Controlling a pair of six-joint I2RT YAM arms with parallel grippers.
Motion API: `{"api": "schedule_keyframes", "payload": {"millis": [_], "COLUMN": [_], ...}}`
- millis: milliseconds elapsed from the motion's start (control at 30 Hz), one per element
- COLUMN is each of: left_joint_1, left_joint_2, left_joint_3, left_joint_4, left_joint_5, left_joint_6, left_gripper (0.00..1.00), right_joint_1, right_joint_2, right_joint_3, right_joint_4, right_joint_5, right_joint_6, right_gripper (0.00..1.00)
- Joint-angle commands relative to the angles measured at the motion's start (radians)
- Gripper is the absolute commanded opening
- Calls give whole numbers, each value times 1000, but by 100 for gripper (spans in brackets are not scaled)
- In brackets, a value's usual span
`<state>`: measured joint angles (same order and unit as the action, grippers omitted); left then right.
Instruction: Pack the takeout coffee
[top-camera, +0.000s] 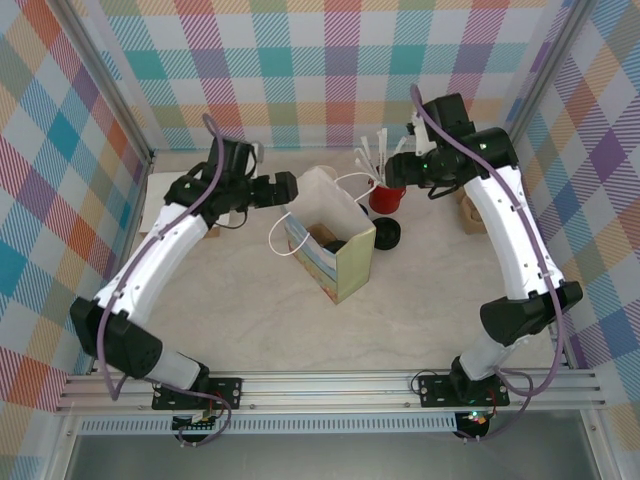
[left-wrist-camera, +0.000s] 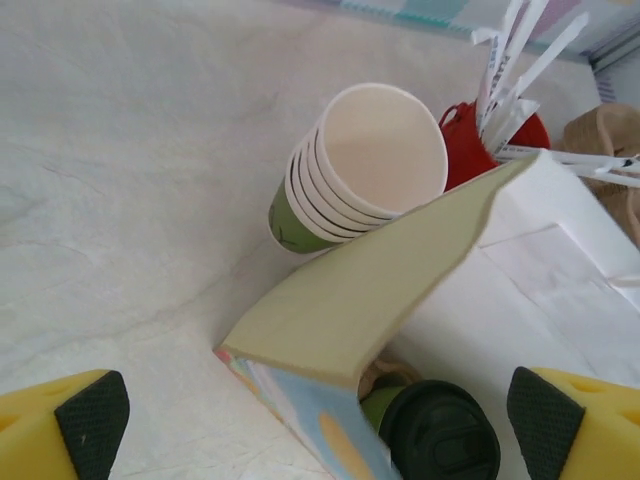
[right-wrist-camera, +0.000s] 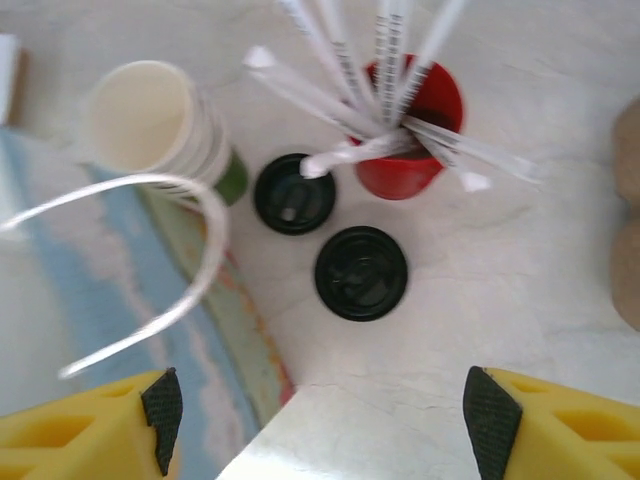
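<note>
- The takeout coffee (left-wrist-camera: 440, 438) is standing inside the paper bag (top-camera: 345, 268) with its black lid on and facing up.
- The left gripper (left-wrist-camera: 317, 420) is hanging just left of the bag with its fingers spread wide. They are holding nothing and are touching neither cup nor bag.
- Judged step: clearing the left gripper from the bag. Lift straight up first. The bag rim (left-wrist-camera: 350, 310) is lying between the fingers in the left wrist view, so a sideways pull risks catching it and tipping the bag.
- The right gripper (right-wrist-camera: 325, 420) is hovering with its fingers well apart and empty, above the table just beside the bag.
- The bag handle (right-wrist-camera: 213, 230) is looping out towards the right gripper. Keep that finger clear of the loop.
- The stack of paper cups (left-wrist-camera: 365, 160) is leaning just beside the bag's far wall, and the red cup (right-wrist-camera: 410, 150) of wrapped sticks is standing to the right of it. Two spare black lids (right-wrist-camera: 360, 272) are lying between them and the bag corner.
- Open room: the table (top-camera: 250, 320) near the arm bases is offering free space. Retreat towards it, away from the crowded far side.
</note>
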<state>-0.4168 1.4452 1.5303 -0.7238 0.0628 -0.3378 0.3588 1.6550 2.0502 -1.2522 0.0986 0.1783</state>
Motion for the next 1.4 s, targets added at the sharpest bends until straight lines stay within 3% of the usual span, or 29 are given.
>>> {"api": "schedule_keyframes", "payload": {"millis": [0,200,467,1000,1233,1367], "left_joint_1": [2,3,3,3,3,3], "left_joint_2": [-95,-205,-265,-268,-268,-267], "left_joint_3": [-74,-172,-218,-217,-217,-215], "left_joint_4": [99,153,139,132,129,129], "left_joint_5": [-77,-105,-154,-166,-170,-169], "left_joint_6": [-10,3,9,16,17,18], "left_gripper": [100,100,100,100,100,100], "right_joint_1": [-44,-90,-107,-115,-116,-116], "right_joint_2": [-5,71,213,325,329,306], "right_joint_3": [-91,-139,-73,-21,-9,8], "right_joint_4": [141,279,310,288,275,249], "right_joint_5": [-29,-120,-176,-164,-165,-142], "right_joint_6": [40,95,142,145,138,121], "right_gripper": [72,64,57,34,19,15]}}
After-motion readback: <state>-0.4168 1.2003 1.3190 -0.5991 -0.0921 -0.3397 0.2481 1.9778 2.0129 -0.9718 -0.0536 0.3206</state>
